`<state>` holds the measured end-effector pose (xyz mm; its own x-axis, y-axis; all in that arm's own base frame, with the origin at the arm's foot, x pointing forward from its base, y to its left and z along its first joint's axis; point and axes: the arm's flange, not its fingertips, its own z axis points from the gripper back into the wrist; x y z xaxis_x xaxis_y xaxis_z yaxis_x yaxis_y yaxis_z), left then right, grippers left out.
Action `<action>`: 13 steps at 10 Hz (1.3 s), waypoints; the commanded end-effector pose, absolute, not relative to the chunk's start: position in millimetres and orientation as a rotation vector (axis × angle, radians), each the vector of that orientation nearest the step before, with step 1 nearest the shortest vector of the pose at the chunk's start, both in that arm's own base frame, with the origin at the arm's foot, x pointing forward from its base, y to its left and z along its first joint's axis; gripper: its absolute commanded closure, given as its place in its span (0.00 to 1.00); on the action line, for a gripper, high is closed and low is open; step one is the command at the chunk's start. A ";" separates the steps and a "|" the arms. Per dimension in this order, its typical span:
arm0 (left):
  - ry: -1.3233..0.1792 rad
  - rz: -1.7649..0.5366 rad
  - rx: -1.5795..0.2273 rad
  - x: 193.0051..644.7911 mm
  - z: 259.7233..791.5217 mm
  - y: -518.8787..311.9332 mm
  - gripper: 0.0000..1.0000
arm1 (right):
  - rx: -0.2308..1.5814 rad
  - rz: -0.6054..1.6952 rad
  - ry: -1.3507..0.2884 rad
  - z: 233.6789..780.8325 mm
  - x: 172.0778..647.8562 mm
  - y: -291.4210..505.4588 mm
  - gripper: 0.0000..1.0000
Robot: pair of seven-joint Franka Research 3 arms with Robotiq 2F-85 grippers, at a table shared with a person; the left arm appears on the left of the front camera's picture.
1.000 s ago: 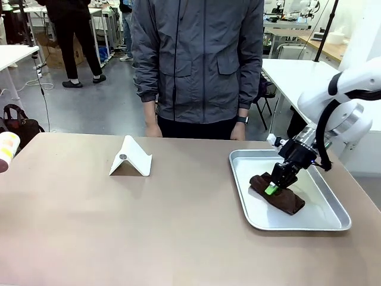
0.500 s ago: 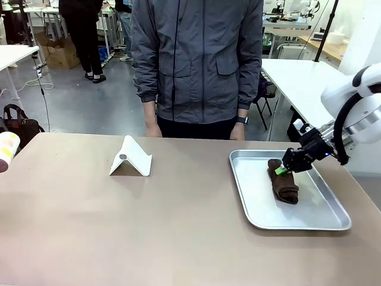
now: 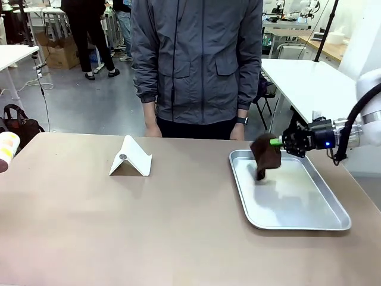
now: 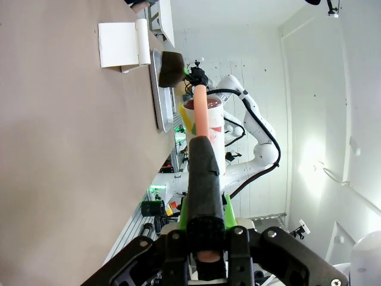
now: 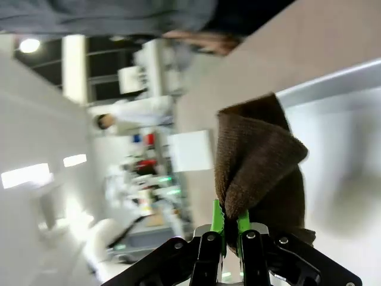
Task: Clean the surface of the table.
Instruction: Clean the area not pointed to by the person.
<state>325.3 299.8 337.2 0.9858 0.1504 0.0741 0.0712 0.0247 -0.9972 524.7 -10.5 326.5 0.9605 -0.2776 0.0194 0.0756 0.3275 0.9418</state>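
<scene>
Front view: the right gripper pinches a dark brown cloth by its upper fold, so the cloth hangs over the far-left corner of the silver tray, which sits on the right part of the table and holds nothing else. To my eye the step is carrying the cloth to the brownish top. It should clear the tray's rim, come down flat on the bare surface and press evenly, steering around the white folded stand near the person's side. Left wrist view: the left gripper has its jaws drawn together on what looks like the handle of a patterned lint roller. The table runs down the left side of this view, with the stand and tray at its far end. Right wrist view: the green pads are shut narrowly on a bunched fold of the cloth, a small bite, so firm pinching seems wise. The tray floor behind is bare.
</scene>
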 end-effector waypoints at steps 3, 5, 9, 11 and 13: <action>-0.183 0.077 -1.557 325.1 343.0 298.1 0.78 | 1.624 -0.258 0.089 366.3 484.6 -18.1 1.00; -0.183 0.077 -1.557 325.1 343.0 298.1 0.78 | 1.707 -0.223 0.243 391.0 454.1 -29.8 1.00; -0.183 0.077 -1.557 325.1 343.0 298.1 0.78 | 1.423 -0.148 0.145 391.9 402.9 -83.1 1.00; -0.183 0.077 -1.557 325.1 343.0 298.1 0.78 | 1.267 -0.141 0.129 383.1 391.3 -92.2 1.00; -0.183 0.077 -1.557 325.1 343.0 298.1 0.78 | 1.327 -0.160 0.166 386.2 398.6 -100.9 1.00</action>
<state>325.2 300.0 337.6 0.9857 0.1508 0.0746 0.0716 0.0253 -0.9971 395.1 -103.0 380.2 0.9794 -0.0203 -0.2009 0.1981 0.2881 0.9369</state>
